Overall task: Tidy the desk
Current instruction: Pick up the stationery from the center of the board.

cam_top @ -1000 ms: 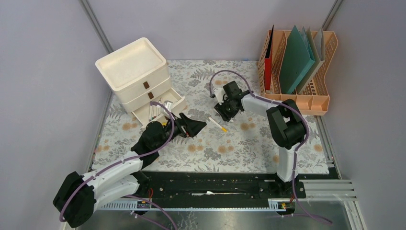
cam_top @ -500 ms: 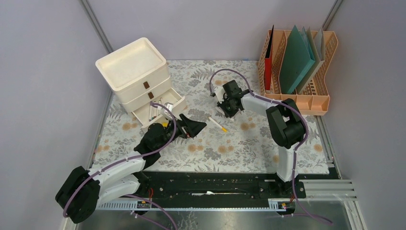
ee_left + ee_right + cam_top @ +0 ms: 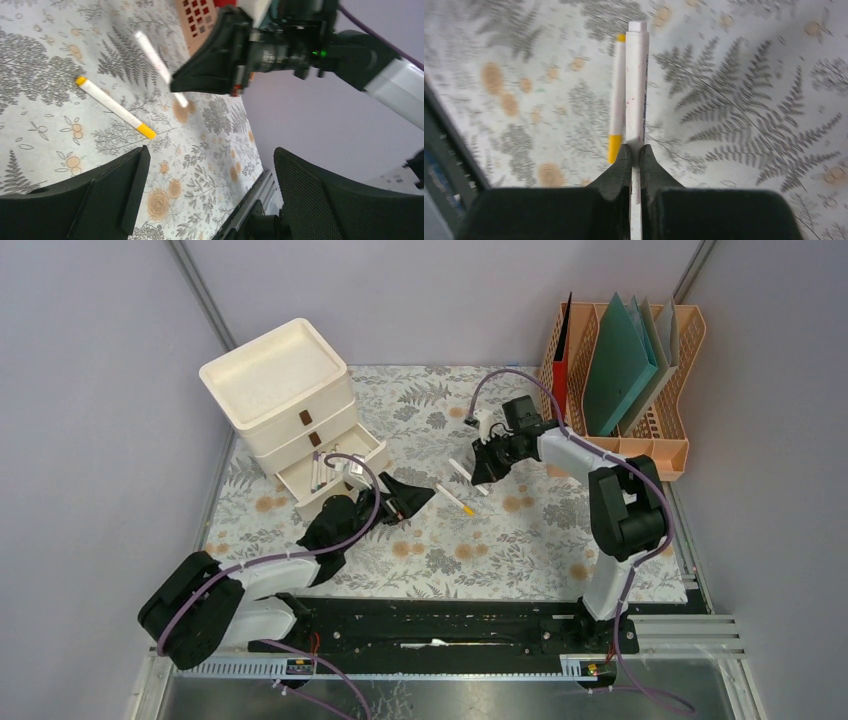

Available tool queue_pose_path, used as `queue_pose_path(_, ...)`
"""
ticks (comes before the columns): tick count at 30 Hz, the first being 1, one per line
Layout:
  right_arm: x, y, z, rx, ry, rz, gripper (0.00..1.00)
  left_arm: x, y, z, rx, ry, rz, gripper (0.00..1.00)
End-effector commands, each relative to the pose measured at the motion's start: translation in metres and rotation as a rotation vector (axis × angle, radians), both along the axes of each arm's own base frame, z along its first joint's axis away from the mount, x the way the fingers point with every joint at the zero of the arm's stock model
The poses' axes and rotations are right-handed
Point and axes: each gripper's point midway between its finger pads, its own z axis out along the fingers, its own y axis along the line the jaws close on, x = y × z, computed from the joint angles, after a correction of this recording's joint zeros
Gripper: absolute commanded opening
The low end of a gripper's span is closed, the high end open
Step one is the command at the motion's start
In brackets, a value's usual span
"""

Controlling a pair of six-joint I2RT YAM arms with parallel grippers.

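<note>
Clamping a white pen (image 3: 636,85) in the right pincer (image 3: 634,150), fingers closed tight on the barrel near one end. Holding it over the middle of the bench (image 3: 500,540), just beside a yellow-capped pen (image 3: 112,105) that is lying flat on the fern-print cloth; nearly parallel to it in the right wrist view. Not managing to tell from any view whether the white pen is touching the cloth. Hovering the left pincer (image 3: 210,167) well above the bench, jaws spread wide, gripping nothing, facing the yellow-capped pen. Noting the bench filling the centre of the top view, carrying a cream drawer unit (image 3: 290,400) at far left with bottom drawer (image 3: 335,468) pulled out, and a peach file rack (image 3: 625,390) at far right.
</note>
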Motion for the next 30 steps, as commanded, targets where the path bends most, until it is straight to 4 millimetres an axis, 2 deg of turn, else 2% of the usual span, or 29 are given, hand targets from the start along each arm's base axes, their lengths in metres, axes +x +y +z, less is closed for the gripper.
queue_pose_path(1,-0.027,0.033,0.053,0.251,0.045,0.111,0.0,0.026,-0.002,0.023,-0.053,-0.032,0.083,0.99)
queue_pose_path(7,-0.049,0.049,0.084,0.418,0.095,0.206,0.0,0.045,-0.013,0.023,-0.044,-0.031,0.1,0.98)
queue_pose_path(11,-0.058,0.054,0.095,0.482,0.115,0.248,0.0,0.055,-0.022,0.019,-0.046,-0.019,0.098,0.95)
queue_pose_path(15,-0.064,0.056,0.101,0.518,0.131,0.271,0.0,0.062,-0.031,0.013,-0.048,0.008,0.088,0.9)
queue_pose_path(23,-0.068,0.058,0.104,0.546,0.153,0.287,0.0,0.072,-0.043,0.002,-0.032,0.046,0.077,0.75)
queue_pose_path(26,-0.068,0.058,0.104,0.547,0.153,0.289,0.0,0.074,-0.047,-0.001,-0.027,0.053,0.067,0.65)
queue_pose_path(27,-0.068,0.058,0.104,0.546,0.155,0.288,0.0,0.074,-0.048,-0.001,-0.027,0.053,0.062,0.57)
queue_pose_path(28,-0.068,0.058,0.103,0.545,0.154,0.287,0.0,0.073,-0.049,-0.001,-0.029,0.055,0.056,0.43)
queue_pose_path(29,-0.068,0.058,0.103,0.544,0.151,0.288,0.0,0.073,-0.05,-0.002,-0.028,0.058,0.052,0.36)
queue_pose_path(30,-0.068,0.058,0.103,0.542,0.153,0.288,0.0,0.073,-0.05,-0.003,-0.028,0.062,0.051,0.24)
